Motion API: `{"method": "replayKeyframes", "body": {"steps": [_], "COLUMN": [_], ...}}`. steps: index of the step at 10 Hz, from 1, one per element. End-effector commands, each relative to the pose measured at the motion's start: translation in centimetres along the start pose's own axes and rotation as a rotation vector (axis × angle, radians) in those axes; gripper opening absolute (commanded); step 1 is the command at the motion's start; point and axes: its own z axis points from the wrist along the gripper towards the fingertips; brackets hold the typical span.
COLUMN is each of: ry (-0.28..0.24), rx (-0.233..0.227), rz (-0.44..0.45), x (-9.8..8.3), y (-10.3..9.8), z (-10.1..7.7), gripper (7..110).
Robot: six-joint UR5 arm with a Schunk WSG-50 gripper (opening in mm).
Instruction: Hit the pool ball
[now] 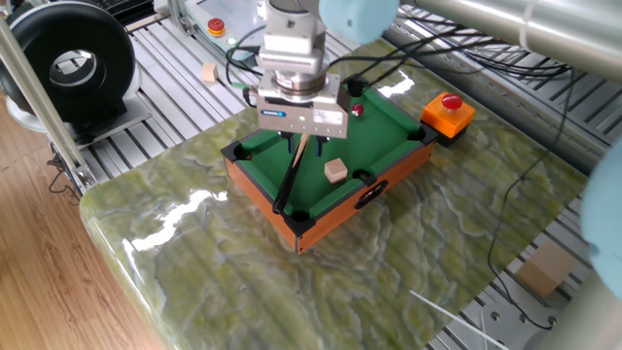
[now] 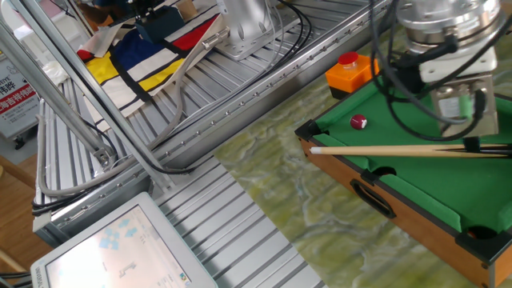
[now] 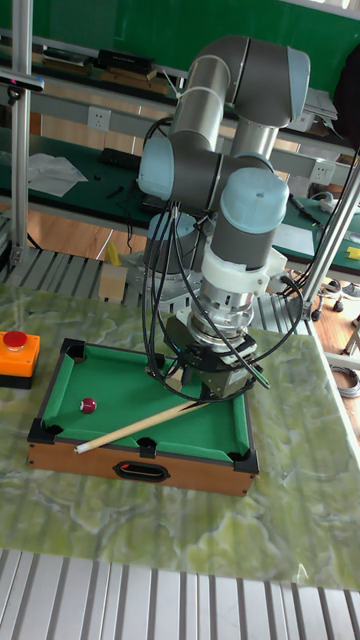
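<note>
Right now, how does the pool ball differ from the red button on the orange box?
The pool ball is a small dark-red sphere with a white spot; the red button is a brighter, wider, flat-topped cap. The pool ball lies loose on the green felt of the mini pool table; the red button sits on its orange box, outside the mini pool table on the marble top. Both are red and round, and neither touches the cue stick.

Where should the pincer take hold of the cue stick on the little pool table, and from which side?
Grip the cue stick on its darker rear half, from straight above, jaws across the shaft. It is thin and lies low over the pool table, whose rails probably block side approaches.
</note>
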Motion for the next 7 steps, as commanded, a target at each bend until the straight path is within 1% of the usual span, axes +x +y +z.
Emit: {"method": "replayKeyframes", "body": {"steps": [1, 2, 4, 5, 6, 7], "ry": [0.021, 0.024, 0.044, 0.048, 0.037, 0.039], "rx": [0.015, 0.021, 0.03, 0.053, 0.067, 0.079], "rz": [0.027, 0.041, 0.058, 0.064, 0.064, 0.064], "x": [-0.7, -0.7, -0.6, -0.6, -0.9, -0.7], "y": [0.3, -0.1, -1.5, -2.4, -3.0, -3.3], "z": [0.4, 0.3, 0.0, -0.2, -0.4, -0.4], "gripper": [22, 22, 22, 22, 22, 22]}}
